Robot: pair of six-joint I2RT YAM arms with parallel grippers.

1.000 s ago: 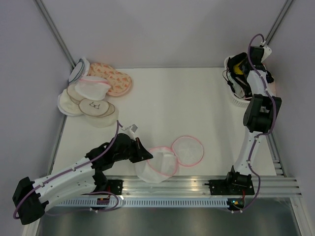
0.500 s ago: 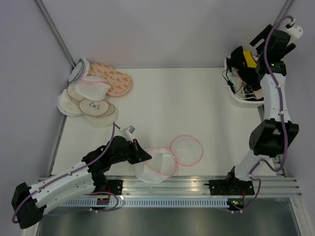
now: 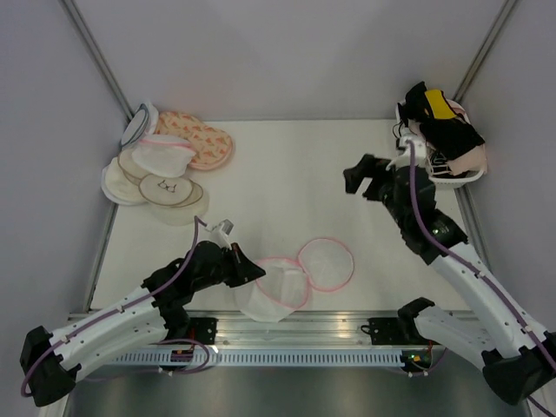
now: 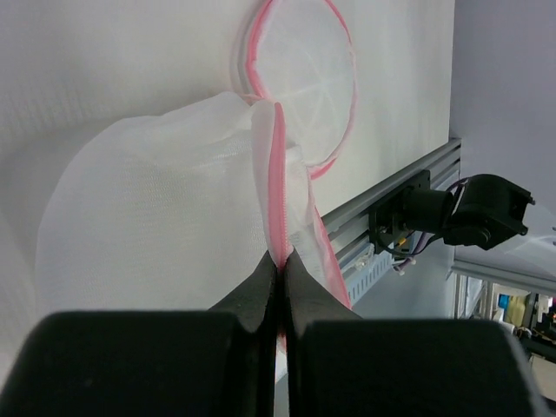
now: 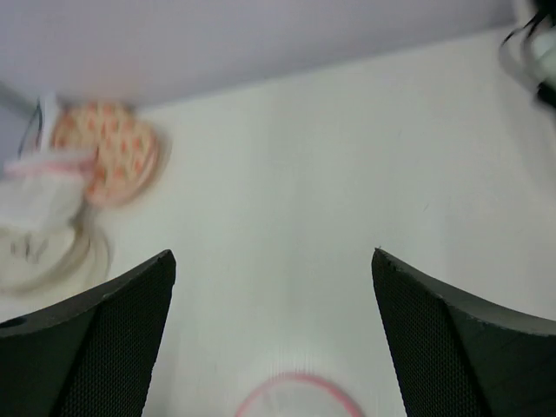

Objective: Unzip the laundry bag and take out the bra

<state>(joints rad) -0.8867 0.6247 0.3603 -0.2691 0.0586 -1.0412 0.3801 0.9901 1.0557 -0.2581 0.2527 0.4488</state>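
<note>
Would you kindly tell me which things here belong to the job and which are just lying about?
Job: laundry bag, its opened lid, left claw pinching its pink rim, right claw open.
Lying about: peach floral pouch, cream disc with bra drawing.

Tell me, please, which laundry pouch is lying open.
The white mesh laundry bag held by the left gripper: its pink-trimmed lid is flipped aside; the other pouches sit piled far left.
</note>
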